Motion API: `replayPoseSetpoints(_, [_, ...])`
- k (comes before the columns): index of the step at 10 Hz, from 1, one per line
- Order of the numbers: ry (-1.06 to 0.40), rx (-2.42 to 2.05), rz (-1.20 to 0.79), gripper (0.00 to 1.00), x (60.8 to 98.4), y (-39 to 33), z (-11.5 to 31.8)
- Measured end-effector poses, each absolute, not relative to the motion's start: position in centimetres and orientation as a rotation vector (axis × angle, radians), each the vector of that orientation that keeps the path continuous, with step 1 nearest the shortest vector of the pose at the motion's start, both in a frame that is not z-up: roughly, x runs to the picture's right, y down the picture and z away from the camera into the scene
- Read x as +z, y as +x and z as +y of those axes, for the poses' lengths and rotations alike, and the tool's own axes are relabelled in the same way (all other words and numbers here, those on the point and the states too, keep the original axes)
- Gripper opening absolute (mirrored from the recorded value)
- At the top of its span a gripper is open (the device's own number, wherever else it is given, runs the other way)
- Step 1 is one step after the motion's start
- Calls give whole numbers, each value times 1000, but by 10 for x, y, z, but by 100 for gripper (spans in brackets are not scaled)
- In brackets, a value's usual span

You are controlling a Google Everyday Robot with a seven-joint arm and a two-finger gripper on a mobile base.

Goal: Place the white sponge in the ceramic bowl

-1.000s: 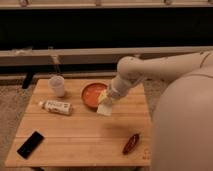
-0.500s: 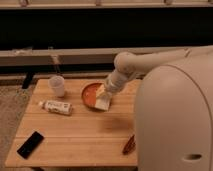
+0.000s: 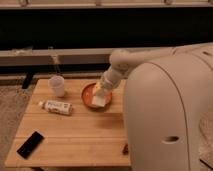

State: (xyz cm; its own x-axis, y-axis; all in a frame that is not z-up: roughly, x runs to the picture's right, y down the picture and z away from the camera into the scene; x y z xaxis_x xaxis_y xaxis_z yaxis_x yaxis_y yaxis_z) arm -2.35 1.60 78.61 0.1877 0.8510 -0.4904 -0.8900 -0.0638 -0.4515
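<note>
While my arm reaches in from the right across the wooden table point(image 3: 75, 135), my gripper point(image 3: 102, 91) hangs low over the ceramic bowl point(image 3: 86, 93), pointing down and to the left. Right at its tip is the white sponge point(image 3: 99, 100), a pale block tilted on edge, with its lower part down over the near side of the bowl. I cannot tell whether I am clamped on the sponge or merely touching it, nor whether it already rests on the glaze. The bowl sits toward the back of the table, near the middle. To its left stands a translucent plastic cup point(image 3: 57, 85), and in front of the cup a white labelled bottle point(image 3: 56, 106) lies on its side. A flat black phone point(image 3: 31, 144) lies near the front left corner. My own pale body point(image 3: 165, 115) fills the right side and hides part of a small dark red object point(image 3: 125, 148) at the table's front edge.
</note>
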Motion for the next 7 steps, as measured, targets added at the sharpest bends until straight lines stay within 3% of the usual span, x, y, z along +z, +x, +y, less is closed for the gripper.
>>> replayPoseSetpoints(5, [-793,1413,39,2,802,-32,7])
replayPoseSetpoints(7, [-792,1412,36,18,807,-30,9])
